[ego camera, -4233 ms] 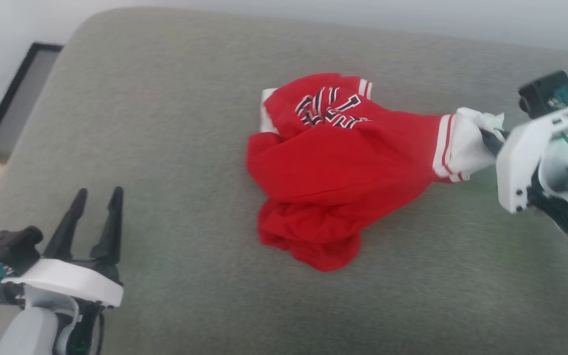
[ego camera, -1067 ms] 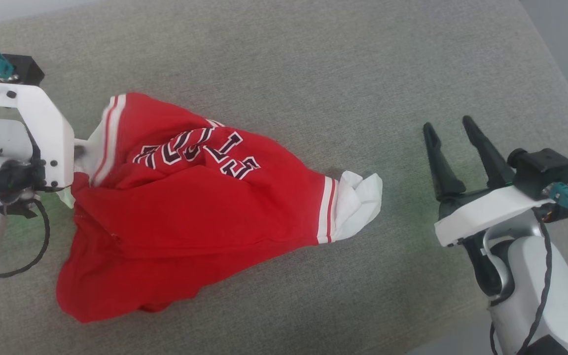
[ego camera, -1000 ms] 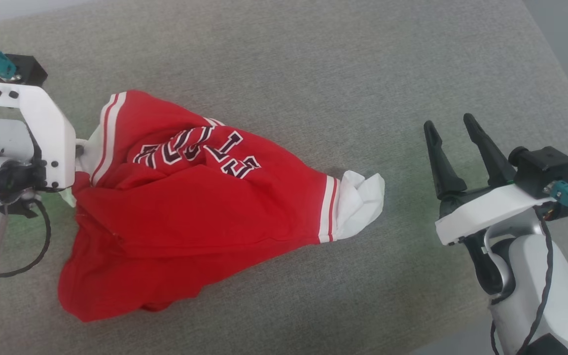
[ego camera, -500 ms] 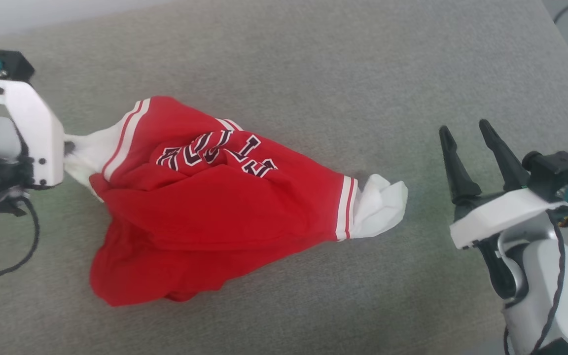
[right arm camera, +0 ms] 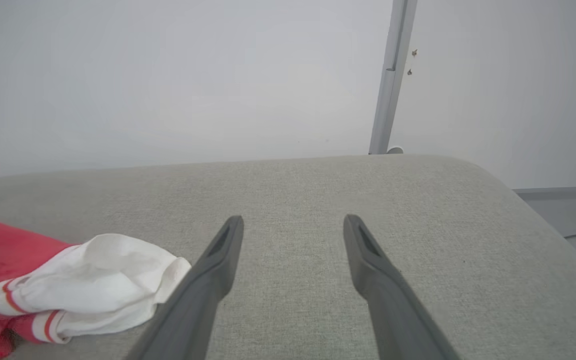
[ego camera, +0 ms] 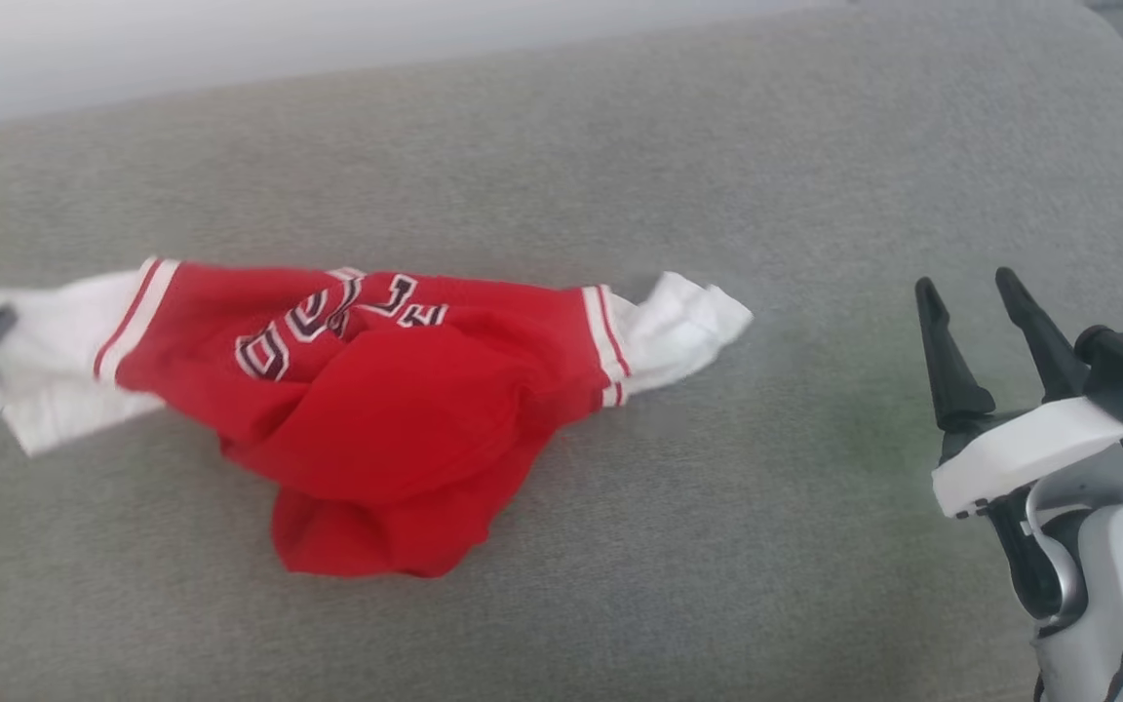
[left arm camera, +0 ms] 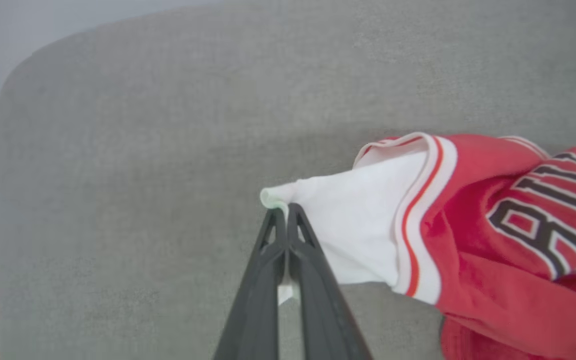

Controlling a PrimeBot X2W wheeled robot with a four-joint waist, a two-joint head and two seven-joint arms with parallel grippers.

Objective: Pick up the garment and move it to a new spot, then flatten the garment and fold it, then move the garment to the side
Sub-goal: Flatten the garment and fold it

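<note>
Our left hand is clamped on the very tip of one white sleeve of the bright red jersey-style garment, bunched left of centre on the grey cloth-covered table; our right hand hangs empty, fingers apart, near the other sleeve. With so little cloth pinched, we fear a pull could slip it free or twist the heap tighter.

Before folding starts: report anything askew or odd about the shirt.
The shirt is bunched and twisted, not flat; its lettering is creased. The left claw is shut on one white sleeve, while the other sleeve lies crumpled, apart from the open right claw. No damage shows.
</note>
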